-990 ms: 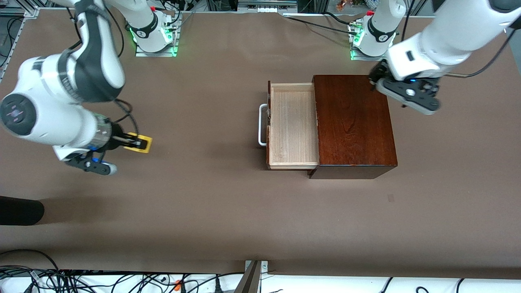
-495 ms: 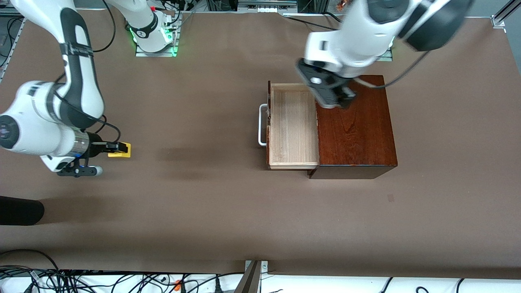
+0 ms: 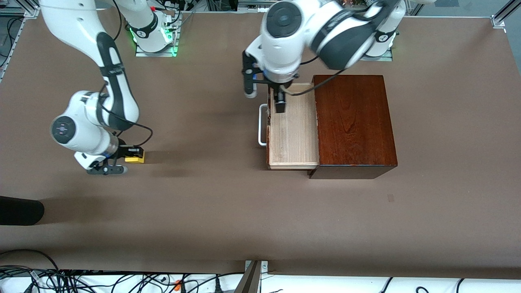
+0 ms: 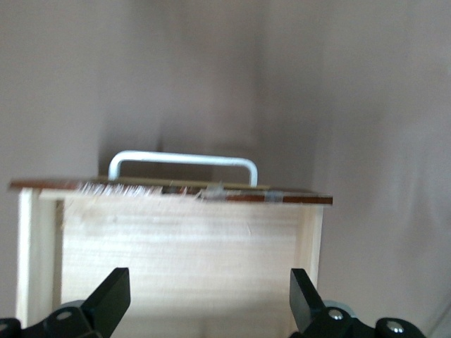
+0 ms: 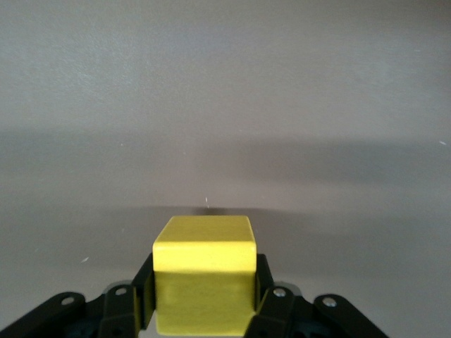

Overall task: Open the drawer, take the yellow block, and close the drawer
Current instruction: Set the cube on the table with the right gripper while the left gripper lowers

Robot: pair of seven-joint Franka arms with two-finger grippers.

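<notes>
The drawer (image 3: 293, 126) is pulled out of the dark red-brown box (image 3: 354, 122). Its pale wood inside shows, and nothing can be seen in the part that shows. Its white handle (image 3: 262, 124) sticks out toward the right arm's end of the table.

The left gripper (image 3: 280, 105) is over the drawer, near the handle end. Its fingers (image 4: 109, 303) are spread wide, with nothing between them. In the left wrist view the handle (image 4: 183, 163) sits just past the drawer's front edge.

The right gripper (image 3: 131, 154) is well apart from the box, low over the brown table (image 3: 203, 203) toward the right arm's end. Its fingers (image 5: 143, 296) press on both sides of the yellow block (image 5: 204, 282) and hold it tight. The block (image 3: 134, 158) is close to the table top, but I cannot tell if it touches.
</notes>
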